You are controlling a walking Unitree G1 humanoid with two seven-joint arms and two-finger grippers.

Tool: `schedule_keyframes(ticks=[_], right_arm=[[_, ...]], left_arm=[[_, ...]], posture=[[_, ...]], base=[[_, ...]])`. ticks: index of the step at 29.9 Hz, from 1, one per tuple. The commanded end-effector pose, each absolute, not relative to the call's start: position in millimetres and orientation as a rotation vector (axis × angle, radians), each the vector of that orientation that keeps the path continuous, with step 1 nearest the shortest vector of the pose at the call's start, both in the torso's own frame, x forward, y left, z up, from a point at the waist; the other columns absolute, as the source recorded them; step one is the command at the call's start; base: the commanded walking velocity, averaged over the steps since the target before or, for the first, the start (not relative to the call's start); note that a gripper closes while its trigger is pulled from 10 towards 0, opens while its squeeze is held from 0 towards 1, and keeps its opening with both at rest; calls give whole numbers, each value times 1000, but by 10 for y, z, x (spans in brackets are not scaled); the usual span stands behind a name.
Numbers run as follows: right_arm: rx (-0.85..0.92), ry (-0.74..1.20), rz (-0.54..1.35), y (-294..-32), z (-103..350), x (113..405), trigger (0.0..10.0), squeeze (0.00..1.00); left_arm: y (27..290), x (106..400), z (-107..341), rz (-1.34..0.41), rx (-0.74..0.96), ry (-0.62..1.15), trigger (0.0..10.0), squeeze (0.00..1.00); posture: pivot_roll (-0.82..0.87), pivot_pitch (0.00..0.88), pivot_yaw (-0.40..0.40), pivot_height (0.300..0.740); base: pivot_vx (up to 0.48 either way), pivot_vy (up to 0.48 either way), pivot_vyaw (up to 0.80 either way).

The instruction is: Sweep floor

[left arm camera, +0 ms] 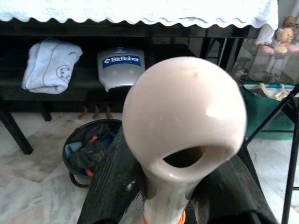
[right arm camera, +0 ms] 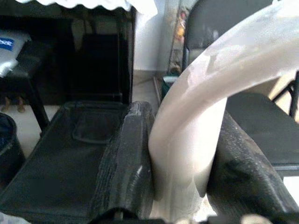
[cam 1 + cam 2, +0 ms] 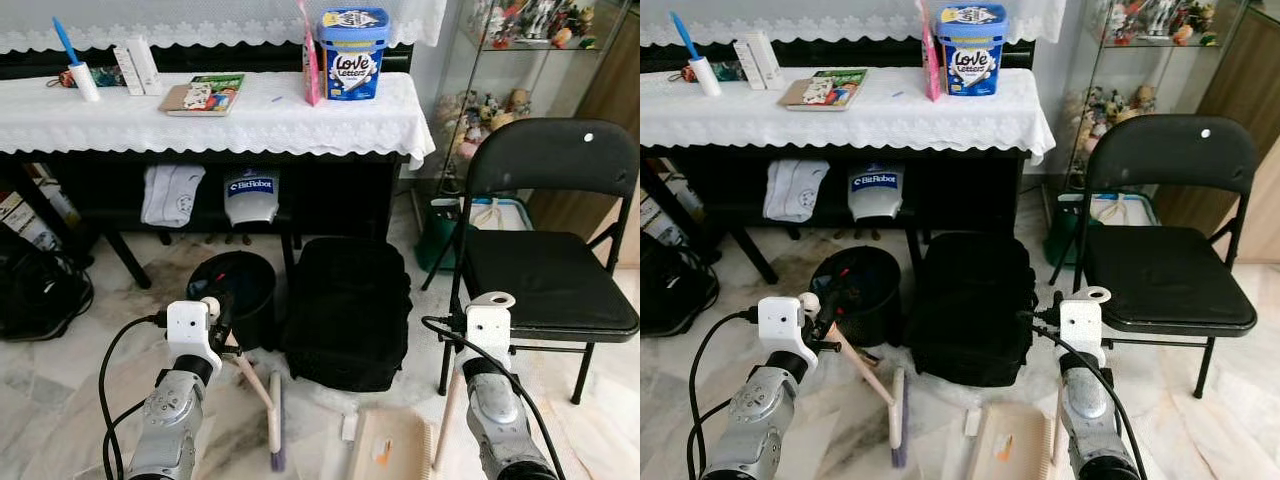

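Note:
My left gripper (image 3: 224,318) is shut on the top of a cream broom handle (image 3: 250,375), and its rounded end with a hanging hole (image 1: 184,121) sticks up between the black fingers (image 1: 110,186). The handle slants down to a brush head with purple bristles (image 3: 277,440) on the marble floor. My right gripper (image 2: 182,154) is shut on the cream dustpan handle (image 3: 446,420), whose looped top (image 3: 494,299) rises above the wrist. The cream dustpan (image 3: 388,447) lies on the floor between my arms. A small white scrap (image 3: 348,428) sits just left of the pan.
A black backpack (image 3: 348,310) stands straight ahead, with a black bin of clothes (image 3: 235,285) to its left. A black folding chair (image 3: 550,265) is on the right. Behind them is a table with a white lace cloth (image 3: 200,120). A dark bag (image 3: 40,290) lies far left.

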State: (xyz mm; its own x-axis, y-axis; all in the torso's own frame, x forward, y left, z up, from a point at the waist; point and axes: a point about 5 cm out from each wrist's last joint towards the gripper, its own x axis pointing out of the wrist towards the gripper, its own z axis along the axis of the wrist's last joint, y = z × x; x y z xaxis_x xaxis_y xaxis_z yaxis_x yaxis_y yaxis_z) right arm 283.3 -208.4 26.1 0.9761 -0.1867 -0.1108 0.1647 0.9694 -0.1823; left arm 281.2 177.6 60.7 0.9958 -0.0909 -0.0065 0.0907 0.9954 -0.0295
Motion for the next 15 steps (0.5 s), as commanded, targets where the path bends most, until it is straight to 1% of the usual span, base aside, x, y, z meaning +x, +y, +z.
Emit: schedule_keyframes(ticks=[1, 11, 15], right_arm=[[-160, 117, -197, -2111, 284, 2857, 10000, 0], [-171, 125, -246, -2221, 262, 2819, 10000, 0], [-224, 136, -269, -2277, 264, 2824, 10000, 0]], left_arm=[[1818, 2826, 710, -78, -25, -48, 10000, 0], [1822, 2817, 711, -77, -31, -51, 10000, 0], [1815, 2823, 720, -76, -34, -56, 10000, 0]], posture=[[-32, 0, 41, 740], [-38, 0, 44, 740], [-37, 0, 43, 740]], base=[[0, 0, 0], [0, 0, 0], [0, 0, 0]])
